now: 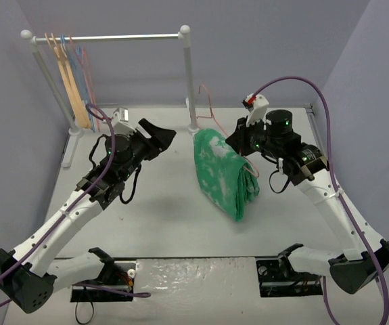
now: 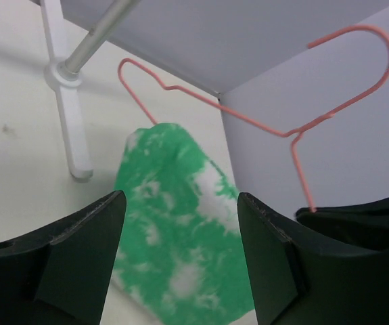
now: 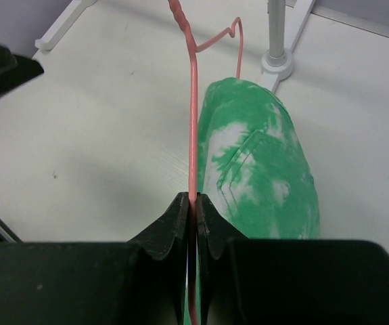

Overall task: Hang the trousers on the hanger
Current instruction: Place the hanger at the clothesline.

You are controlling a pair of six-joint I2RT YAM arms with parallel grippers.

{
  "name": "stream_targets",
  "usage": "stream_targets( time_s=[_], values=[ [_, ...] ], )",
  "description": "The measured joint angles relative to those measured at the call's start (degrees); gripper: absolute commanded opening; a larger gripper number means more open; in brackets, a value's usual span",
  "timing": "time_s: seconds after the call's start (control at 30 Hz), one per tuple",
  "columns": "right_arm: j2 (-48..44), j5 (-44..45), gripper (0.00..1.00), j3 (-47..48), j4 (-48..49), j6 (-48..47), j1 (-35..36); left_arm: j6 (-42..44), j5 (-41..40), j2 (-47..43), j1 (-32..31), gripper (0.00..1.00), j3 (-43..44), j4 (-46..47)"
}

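While the right gripper [image 3: 194, 203] clamps fully shut on the thin wire of the pink hanger [image 3: 193, 122], the green trousers [image 1: 222, 172] hang folded over it near the centre of the table [image 1: 147, 223], at eight o'clock from that gripper. The left gripper [image 2: 180, 198], jaws well apart and empty, faces the cloth from ten o'clock. Soft, light and limp, the fabric would likely slide on slick, springy wire; a pinch at the thick fold beside the bar looks safest.

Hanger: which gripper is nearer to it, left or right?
Right. The right gripper is shut on the hanger wire; the left gripper is open, left of the trousers, touching neither.
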Motion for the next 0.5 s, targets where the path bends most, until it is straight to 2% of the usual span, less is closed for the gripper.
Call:
stream_targets(
  time_s=[0.3, 0.5],
  values=[
    [0.0, 5.2, 0.0, -5.9, 5.7, 0.6, 8.6, -5.6, 0.7, 14.1, -4.5, 0.64, 23.8, -8.4],
    [0.0, 9.6, 0.0, -8.9, 10.1, 0.6, 12.1, -6.7, -3.8, 18.1, -10.8, 0.64, 27.9, -16.6]
  ],
)
